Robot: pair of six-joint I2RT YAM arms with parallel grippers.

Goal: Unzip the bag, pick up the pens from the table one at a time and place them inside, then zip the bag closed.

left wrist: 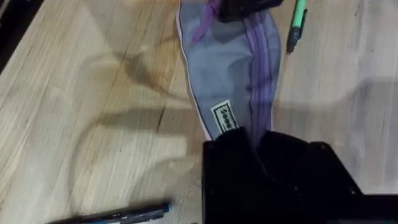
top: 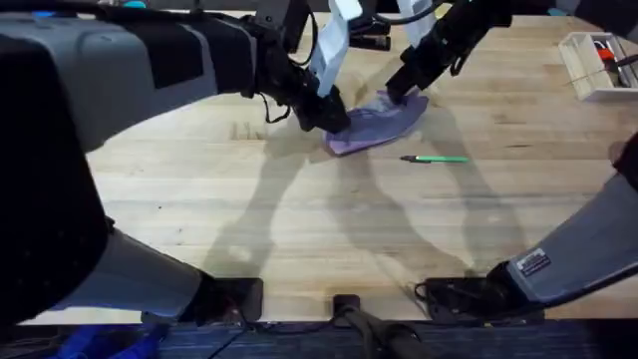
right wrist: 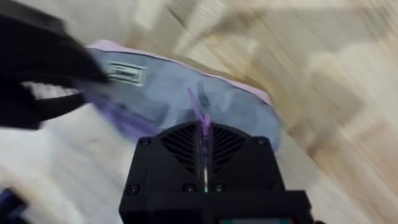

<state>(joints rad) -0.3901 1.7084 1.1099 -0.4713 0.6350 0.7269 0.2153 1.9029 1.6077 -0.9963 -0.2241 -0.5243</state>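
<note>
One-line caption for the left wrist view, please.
Left gripper pinches one end of the lavender bag on the table; green pen beside it.

Bag (top: 377, 125) on table (top: 299, 219), toward far edge, near middle. Left gripper (top: 334, 120) at bag's left end, right gripper (top: 399, 92) at its far right end. One pen (top: 435, 159) just right of bag, nearer front edge. Box (top: 594, 62) at far right corner.
</note>
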